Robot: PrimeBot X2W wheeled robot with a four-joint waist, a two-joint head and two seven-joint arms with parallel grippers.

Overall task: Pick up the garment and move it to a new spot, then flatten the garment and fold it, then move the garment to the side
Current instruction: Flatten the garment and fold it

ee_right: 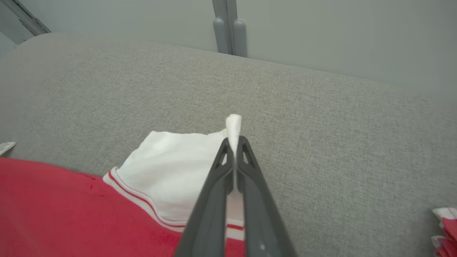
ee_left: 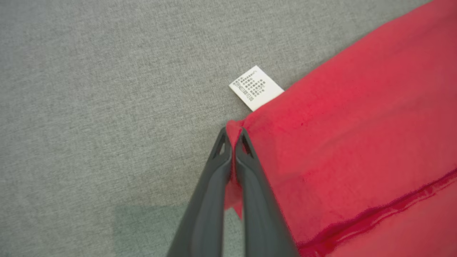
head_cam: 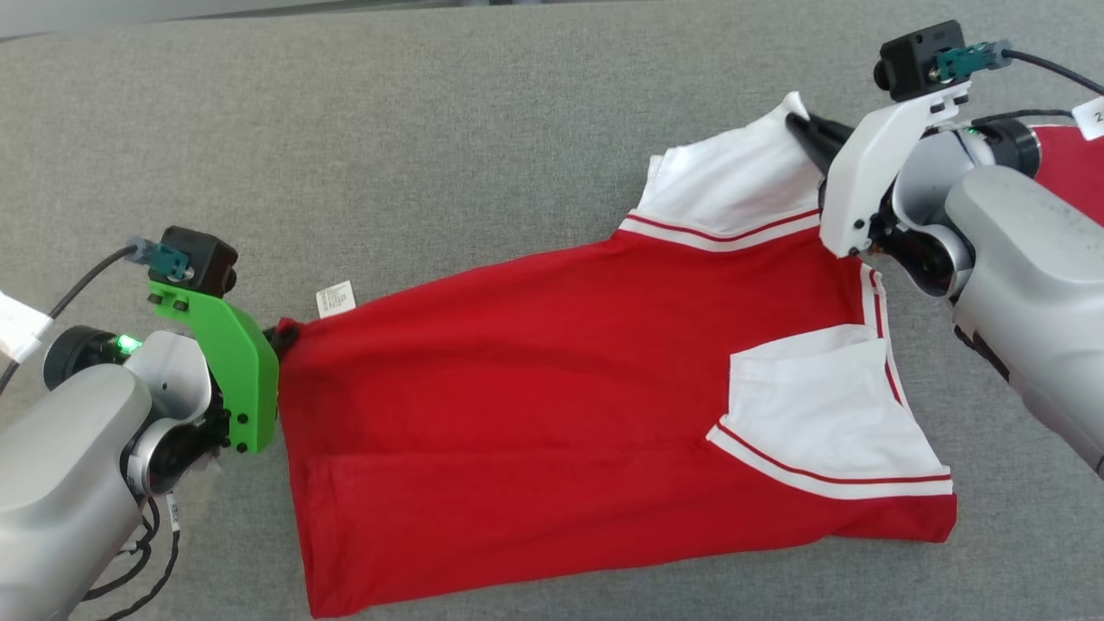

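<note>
Left fingers (ee_left: 214,178) clamp the garment (head_cam: 561,388) at its hem corner, right fingers (ee_right: 214,189) at its white sleeve.

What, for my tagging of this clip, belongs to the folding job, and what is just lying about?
In the job: red and white garment; left hand, shut on its red corner; right hand, shut on its white corner.
Lying about: another red cloth behind the right arm; grey post at the back.

we see bright, soft light all over. a faint shadow (ee_left: 150,228) lies under the left gripper (ee_left: 234,132); its fingers (ee_left: 209,210) look blurry up close.
</note>
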